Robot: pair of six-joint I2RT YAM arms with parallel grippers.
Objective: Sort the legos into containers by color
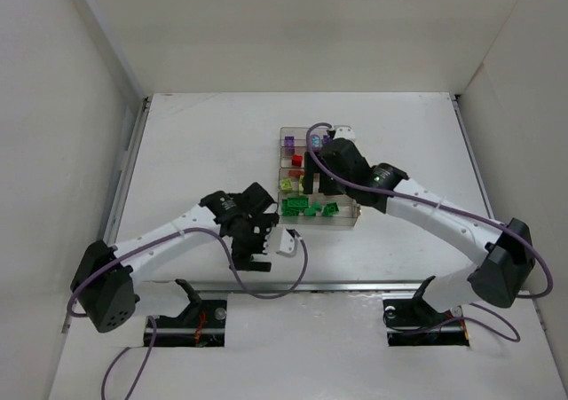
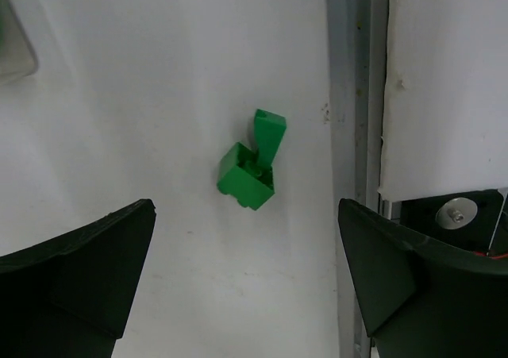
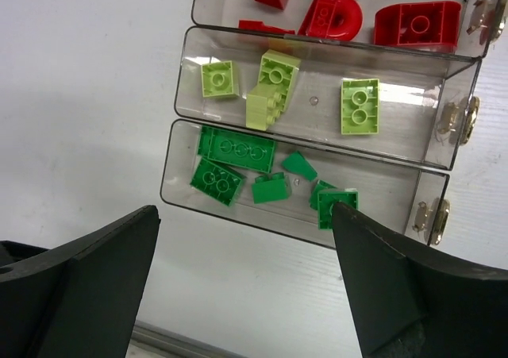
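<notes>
A green lego [image 2: 246, 182] lies, seemingly untouched, below the left gripper's [image 2: 244, 215] wide-spread jaws.

Bright, even white light fills my enclosure; the table [image 1: 204, 152] and walls [image 1: 311, 27] nearly wash out. Shadows beneath my arms [image 1: 169, 236] are faint and soft. Small glints sit on the clear tray [image 3: 413, 128]. My left fingers [image 2: 71, 279] loom dark, slightly blurred; the green brick [image 2: 246, 179] is sharp.

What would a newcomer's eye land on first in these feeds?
The clear tray, mid-table under the right arm, with red bricks, lime bricks and dark green bricks each in their own compartment. Then the stray green legos on the white table, framed between the open left jaws.
</notes>
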